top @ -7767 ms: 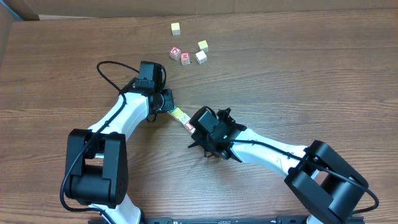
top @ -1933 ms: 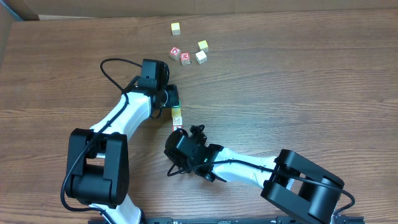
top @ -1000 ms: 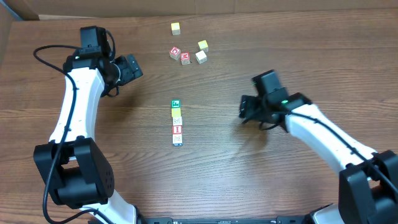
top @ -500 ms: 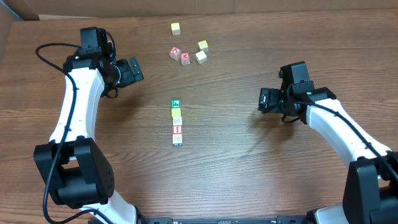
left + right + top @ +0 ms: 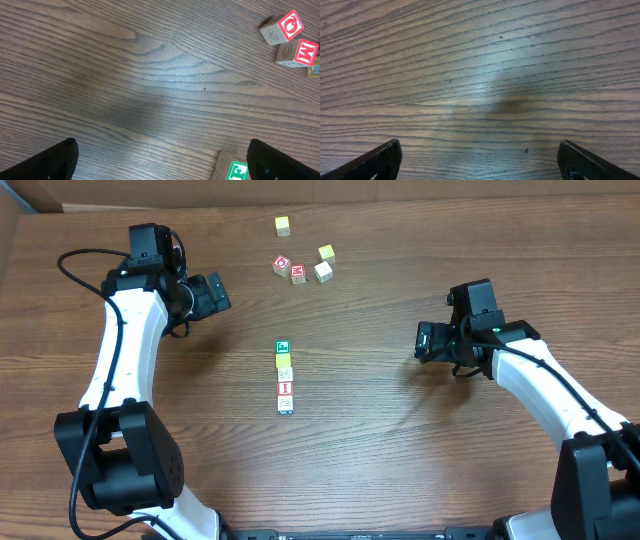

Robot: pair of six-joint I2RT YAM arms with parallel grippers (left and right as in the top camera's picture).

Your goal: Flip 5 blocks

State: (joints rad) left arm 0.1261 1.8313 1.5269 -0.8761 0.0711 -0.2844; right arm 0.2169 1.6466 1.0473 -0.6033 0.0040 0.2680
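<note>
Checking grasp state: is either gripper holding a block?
No, left gripper and right gripper both stand open, well apart from the blocks.

The blocks (image 5: pixel 284 377) lie in one front-to-back line at the middle of the table (image 5: pixel 400 470), apparently touching one another. Behind them sits a cluster of four cubes (image 5: pixel 298 273), with a lone cube (image 5: pixel 283 225) farther back. The left gripper (image 5: pixel 215 293) hangs well left of the line, the right gripper (image 5: pixel 425 340) well right.

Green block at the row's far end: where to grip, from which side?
Probably pinch the green block across its left and right faces, coming straight down. Those faces are bare, while its near face sits against the yellow block.
</note>
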